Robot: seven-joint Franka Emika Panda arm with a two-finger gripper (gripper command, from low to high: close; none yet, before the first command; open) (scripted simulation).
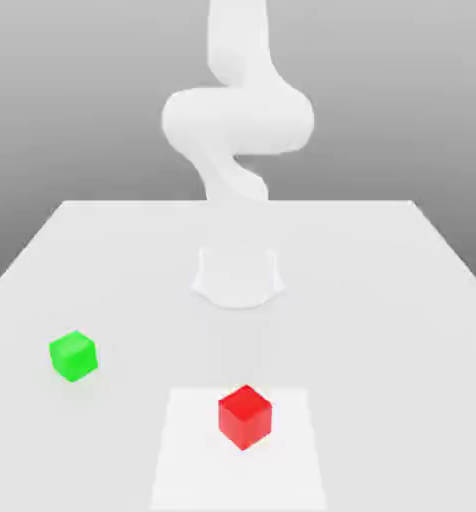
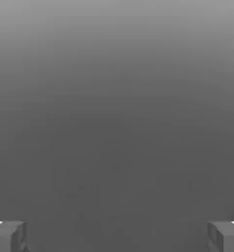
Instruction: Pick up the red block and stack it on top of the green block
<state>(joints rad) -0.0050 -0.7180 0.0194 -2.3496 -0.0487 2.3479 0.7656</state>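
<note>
Gripper (image 2: 117,236), released: the two fingertips (image 2: 8,236) stand wide apart at opposite edges of the hand view with nothing between them, no block grasped. Arm (image 1: 237,115), white, coiled high behind the work area in the exterior view. Surface (image 1: 382,300), pale and flat, carrying both cubes. Red block (image 1: 245,416), the landmark: small glossy cube resting flat on a lighter square patch (image 1: 192,450) of the surface, turned so that one vertical edge faces the exterior camera. Being a cube, it has no long axis; its two pairs of side faces run diagonally to the surface's near edge. Green block (image 1: 73,355): same size, well apart from the red block, toward the exterior view's left and somewhat farther back, also resting flat and turned slightly. Step in hand, by judgement: the very start, approach to the red block not yet made, nothing stacked. Next move probably calls for carrying the open gripper over the red block, turning the wrist so the fingers meet a parallel pair of faces, then descending around it before closing.
</note>
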